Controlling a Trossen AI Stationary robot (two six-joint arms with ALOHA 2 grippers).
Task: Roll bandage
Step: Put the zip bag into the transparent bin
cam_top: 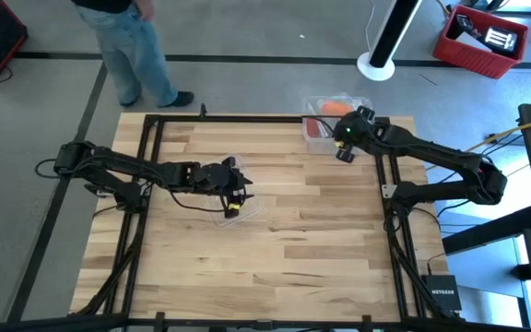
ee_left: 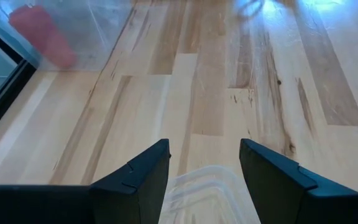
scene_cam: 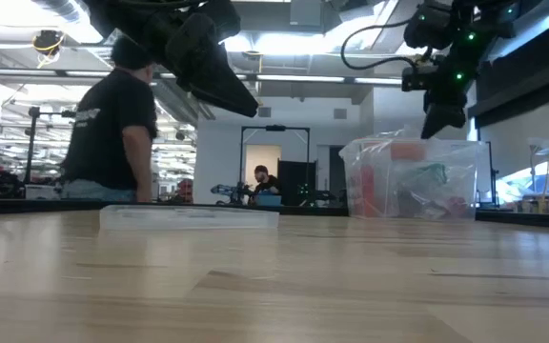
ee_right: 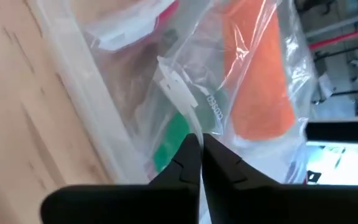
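Note:
The orange bandage (ee_right: pixel 260 81) lies inside a clear crinkled bag in the clear plastic box (cam_top: pixel 325 124) at the table's far right; it also shows in the high view (cam_top: pixel 337 106). My right gripper (ee_right: pixel 201 155) is shut, pointing down just above the box's open top (scene_cam: pixel 441 119). My left gripper (ee_left: pixel 204 174) is open in mid-table, well above a clear flat lid (scene_cam: pixel 189 217) that lies on the wood; the lid shows between its fingers (ee_left: pixel 197 190). My right gripper's shut fingertips stand at the clear bag's film (ee_right: pixel 188 115), coming from above. I cannot tell whether they touch or pinch it.
The box also holds green and red items in bags (ee_right: pixel 176 134). A person (cam_top: pixel 127 46) stands beyond the table's far left corner. A black frame rail (cam_top: pixel 247 117) runs along the far edge. Bare wood (cam_top: pixel 293 249) spreads over the near half.

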